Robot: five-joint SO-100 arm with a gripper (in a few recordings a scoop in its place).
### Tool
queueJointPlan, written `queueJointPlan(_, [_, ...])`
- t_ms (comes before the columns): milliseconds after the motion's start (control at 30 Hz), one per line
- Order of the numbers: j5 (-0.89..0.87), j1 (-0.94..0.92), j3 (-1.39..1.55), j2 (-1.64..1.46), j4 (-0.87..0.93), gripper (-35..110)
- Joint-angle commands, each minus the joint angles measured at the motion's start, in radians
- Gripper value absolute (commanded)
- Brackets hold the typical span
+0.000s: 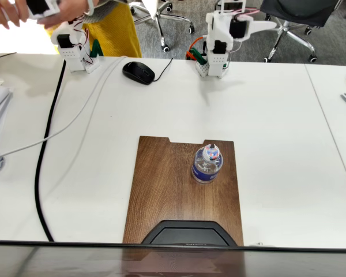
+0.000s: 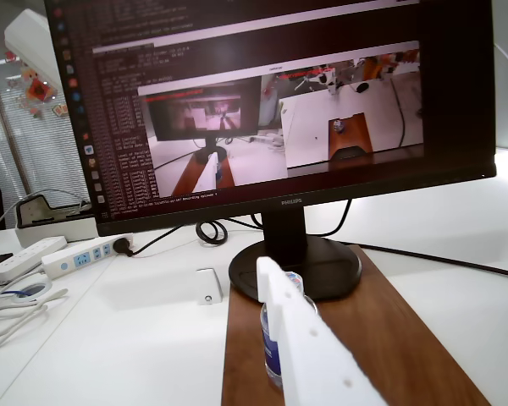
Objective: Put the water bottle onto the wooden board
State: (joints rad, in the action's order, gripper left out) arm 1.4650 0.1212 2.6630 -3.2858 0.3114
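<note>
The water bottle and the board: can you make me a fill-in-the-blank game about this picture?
1. The water bottle stands upright on the wooden ____.
2. In the fixed view, the black computer mouse lies on the ____ table.
3. In the wrist view, a black monitor stand rests on the far end of the wooden board, behind the ____.

Missing words: board; white; water bottle

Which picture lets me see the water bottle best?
The fixed view. There the water bottle stands upright on the wooden board with nothing in front of it, so its cap and blue label show. In the wrist view, the bottle is mostly hidden behind a white pincer finger.
</note>
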Motion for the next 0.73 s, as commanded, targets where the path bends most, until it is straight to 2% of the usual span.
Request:
queueJointPlan(0, [0.02, -0.02, -0.198, -0.012, 0.256, 99])
queueJointPlan(133, [0.051, -0.052, -0.333, -0.012, 0.454, 99])
queueJointPlan(233, [0.107, -0.069, -0.357, -0.012, 0.489, 94])
queueJointPlan(367, [0.101, -0.077, -0.328, -0.012, 0.436, 73])
queueJointPlan(500, [0.092, -0.077, -0.302, -0.012, 0.408, 28])
queueJointPlan(600, [0.092, -0.077, -0.302, -0.012, 0.408, 4])
queueJointPlan(700, [0.094, -0.075, -0.302, -0.012, 0.408, 0])
